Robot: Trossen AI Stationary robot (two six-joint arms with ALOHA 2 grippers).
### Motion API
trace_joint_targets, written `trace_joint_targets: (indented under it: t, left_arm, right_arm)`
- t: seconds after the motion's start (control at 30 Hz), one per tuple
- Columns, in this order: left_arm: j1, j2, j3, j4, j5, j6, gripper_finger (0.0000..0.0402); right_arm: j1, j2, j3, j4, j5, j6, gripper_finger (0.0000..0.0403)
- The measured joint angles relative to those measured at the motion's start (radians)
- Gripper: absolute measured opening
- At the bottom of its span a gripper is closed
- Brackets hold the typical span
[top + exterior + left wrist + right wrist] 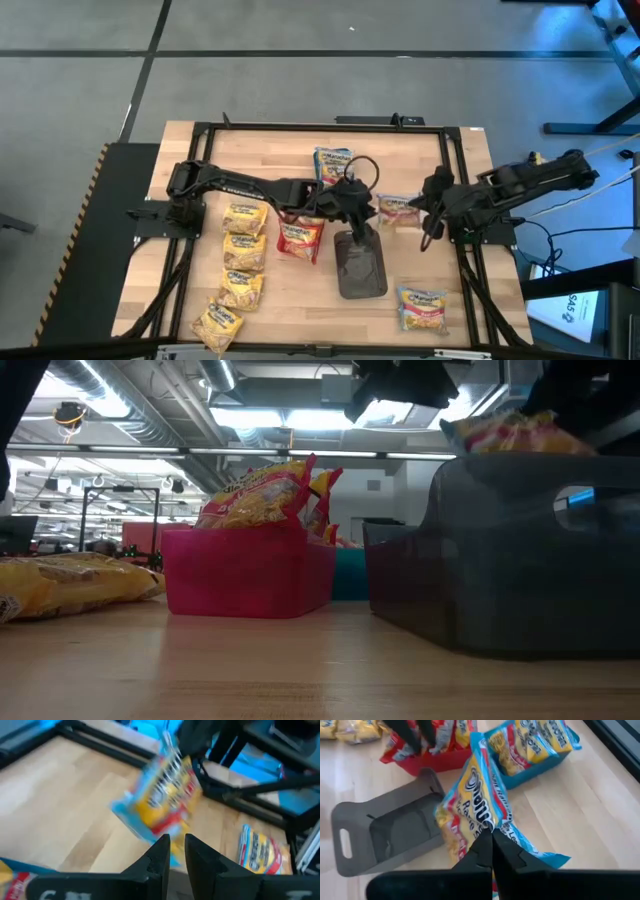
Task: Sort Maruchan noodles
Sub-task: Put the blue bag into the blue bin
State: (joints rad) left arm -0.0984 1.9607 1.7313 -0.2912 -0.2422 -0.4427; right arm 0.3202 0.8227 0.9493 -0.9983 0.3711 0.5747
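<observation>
My right gripper (491, 837) is shut on a blue-edged yellow noodle packet (470, 795), which is lifted above the table; the low view shows this packet (510, 432) higher than the grey tray (500, 560). My left gripper (172, 847) hovers at mid-table (360, 210), pointing at the packet (162, 795), with a narrow gap between its fingers and nothing in it. Red packets fill the red tray (435, 764). Blue-edged ones lie in the blue tray (540, 770). Several yellow packets (243, 250) lie in a row on the left. My right gripper pinches the packet's blue crimped edge (502, 827) between its two shut fingers, slanting down from the table's right side. The packet is clear of the table and tilted, its body reaching away from the fingers toward the trays.
The grey tray (360, 270) stands at the table's middle front, the red tray (300, 238) to its left and the blue tray (333, 160) behind. One more blue-edged packet (422, 307) lies at the front right. A black frame (460, 250) borders the tabletop.
</observation>
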Motion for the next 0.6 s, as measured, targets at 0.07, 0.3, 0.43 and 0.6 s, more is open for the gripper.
trace_joint_targets:
  t: [0.07, 0.3, 0.43, 0.6]
  left_arm:
    - [0.008, -0.005, 0.002, 0.008, 0.0, 0.006, 0.0053]
    - [0.027, -0.035, 0.001, -0.002, 0.027, 0.036, 0.0053]
    - [0.041, -0.039, 0.001, 0.004, 0.027, 0.053, 0.0053]
    - [0.052, -0.039, 0.001, 0.002, 0.067, 0.058, 0.0053]
  right_arm:
    - [0.0, 0.004, 0.013, 0.001, 0.002, -0.005, 0.0]
    - [0.0, 0.028, 0.014, 0.008, -0.015, -0.005, 0.0]
    - [0.0, 0.045, 0.014, 0.069, -0.03, -0.011, 0.0]
    - [0.0, 0.056, 0.014, 0.166, -0.051, -0.065, 0.0]
